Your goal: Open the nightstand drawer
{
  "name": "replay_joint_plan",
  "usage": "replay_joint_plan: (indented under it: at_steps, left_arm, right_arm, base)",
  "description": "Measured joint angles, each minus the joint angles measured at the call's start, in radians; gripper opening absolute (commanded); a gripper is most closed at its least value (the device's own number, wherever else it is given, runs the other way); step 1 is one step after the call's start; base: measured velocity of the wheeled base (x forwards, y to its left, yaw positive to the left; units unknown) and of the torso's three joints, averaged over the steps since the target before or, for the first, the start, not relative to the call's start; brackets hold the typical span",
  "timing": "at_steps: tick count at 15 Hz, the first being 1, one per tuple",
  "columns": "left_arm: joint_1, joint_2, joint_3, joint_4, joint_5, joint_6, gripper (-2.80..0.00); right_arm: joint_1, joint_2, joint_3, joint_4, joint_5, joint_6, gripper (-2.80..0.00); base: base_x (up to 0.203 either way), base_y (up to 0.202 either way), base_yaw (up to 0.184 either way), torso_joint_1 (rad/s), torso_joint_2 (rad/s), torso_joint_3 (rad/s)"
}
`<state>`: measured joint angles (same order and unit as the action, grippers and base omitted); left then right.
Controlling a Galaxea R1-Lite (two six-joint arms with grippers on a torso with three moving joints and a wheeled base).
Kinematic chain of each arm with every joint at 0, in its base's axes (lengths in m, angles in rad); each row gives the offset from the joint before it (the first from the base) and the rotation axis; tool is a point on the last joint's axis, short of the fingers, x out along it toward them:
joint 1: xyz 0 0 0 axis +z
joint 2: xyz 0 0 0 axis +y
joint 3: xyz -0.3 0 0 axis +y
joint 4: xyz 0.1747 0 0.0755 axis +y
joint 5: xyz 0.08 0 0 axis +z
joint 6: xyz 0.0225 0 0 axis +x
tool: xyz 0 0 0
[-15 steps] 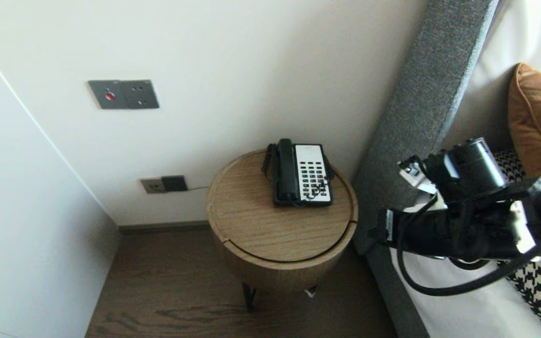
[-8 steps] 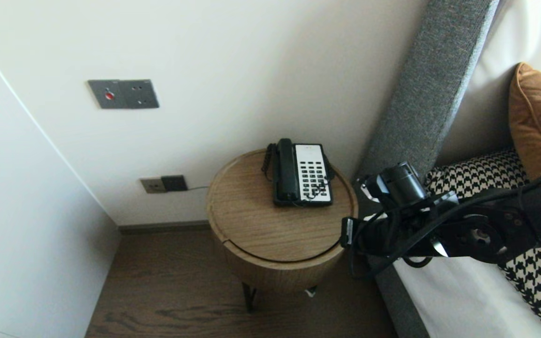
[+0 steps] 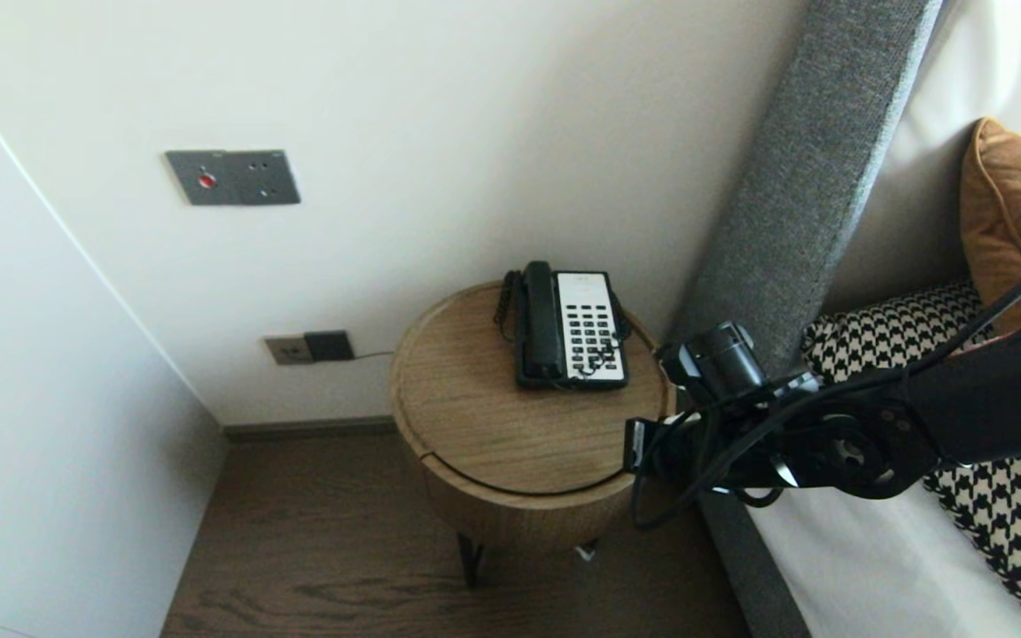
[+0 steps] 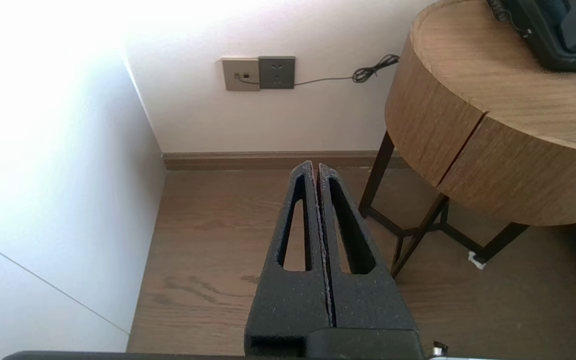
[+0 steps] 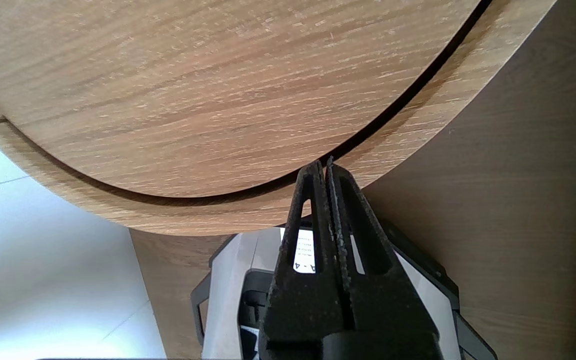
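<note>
My right gripper [image 5: 324,167] is pinched fully shut with nothing in it, its tips hanging just over the near right rim of the round table [image 3: 475,425]. That table stands in the corner between the wall and the grey headboard [image 3: 794,204], close beside the bed [image 3: 865,567]. A telephone [image 3: 571,328] sits at the far side of the tabletop, well apart from my fingertips, and nothing lies between them. My left gripper [image 4: 315,167] hangs parked above the floor, also closed and empty. A second ago my right arm was over the bed; it has swung left to the table, and the telephone has not moved.
</note>
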<state>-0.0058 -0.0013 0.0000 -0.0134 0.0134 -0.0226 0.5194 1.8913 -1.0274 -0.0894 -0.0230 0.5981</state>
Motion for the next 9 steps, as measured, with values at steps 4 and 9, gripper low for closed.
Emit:
replay_joint_plan:
  at_steps: [4,9]
  left_arm:
    - [-0.001,0.0,0.0,0.0,0.0,0.0,-2.8]
    - [0.0,0.0,0.0,0.001,0.0,0.0,-2.8]
  right_arm:
    - [0.001,0.019,-0.001,-0.008,0.0,0.0,-2.8]
    - [0.0,0.043,0.0,-0.011,-0.001,0.0,-2.8]
  base:
    - [0.0,0.0,0.0,0.0,0.0,0.0]
    - [0.0,0.0,0.0,0.0,0.0,0.0]
